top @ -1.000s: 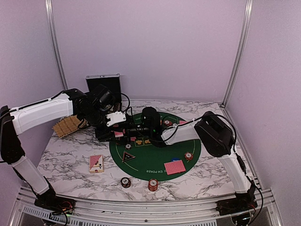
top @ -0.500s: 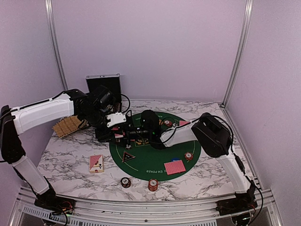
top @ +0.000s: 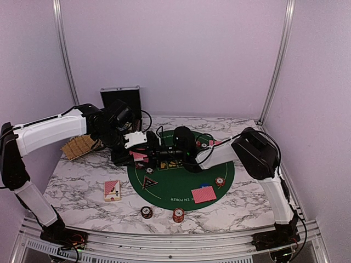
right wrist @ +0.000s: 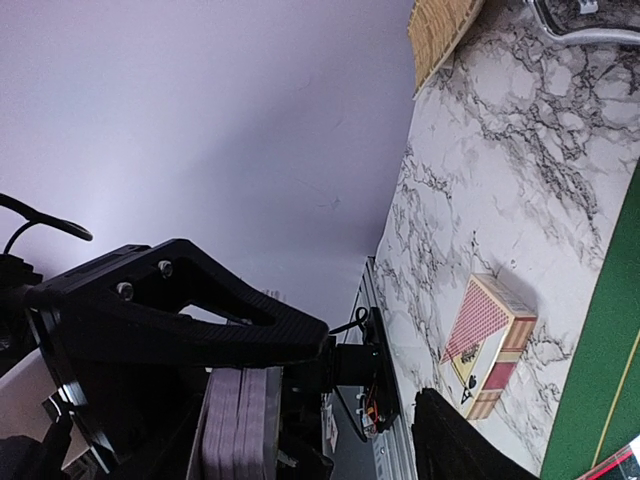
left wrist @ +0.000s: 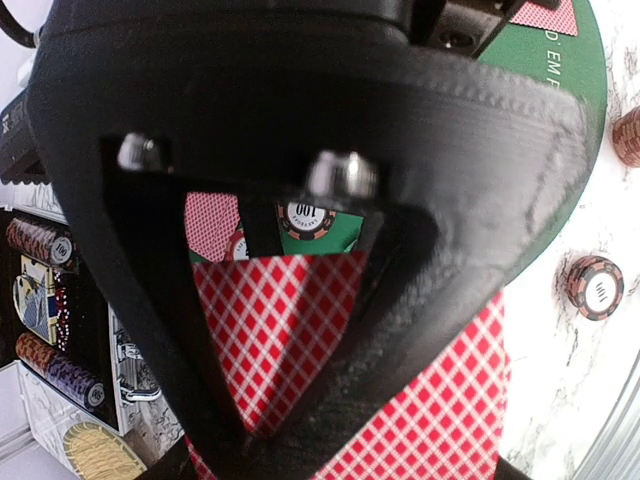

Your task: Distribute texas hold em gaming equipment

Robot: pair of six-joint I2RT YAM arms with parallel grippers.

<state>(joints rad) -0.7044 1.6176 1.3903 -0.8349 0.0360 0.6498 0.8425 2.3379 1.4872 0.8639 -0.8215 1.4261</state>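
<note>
My left gripper (top: 140, 151) sits at the left rim of the mat, shut on a deck of red-backed cards (left wrist: 290, 330). My right gripper (top: 162, 155) reaches in from the right, close against it. In the right wrist view my right gripper (right wrist: 375, 375) is open, and the deck (right wrist: 240, 425) stands edge-on beside its one finger. On the mat lie a red-backed card (top: 204, 194), a black triangular button (top: 149, 182), a blue button (top: 204, 185) and a chip (top: 220, 181). Two chip stacks (top: 146, 212) (top: 178, 215) stand on the marble at the front.
The round green felt mat (top: 181, 174) covers the table's middle. A card box (top: 112, 190) lies on the marble left of it and shows in the right wrist view (right wrist: 490, 345). The open case (top: 120, 97) with its tray (top: 78, 146) stands at the back left.
My right wrist has shifted a little to the right and its elbow has swung right. My left gripper stays put with the deck in it.
</note>
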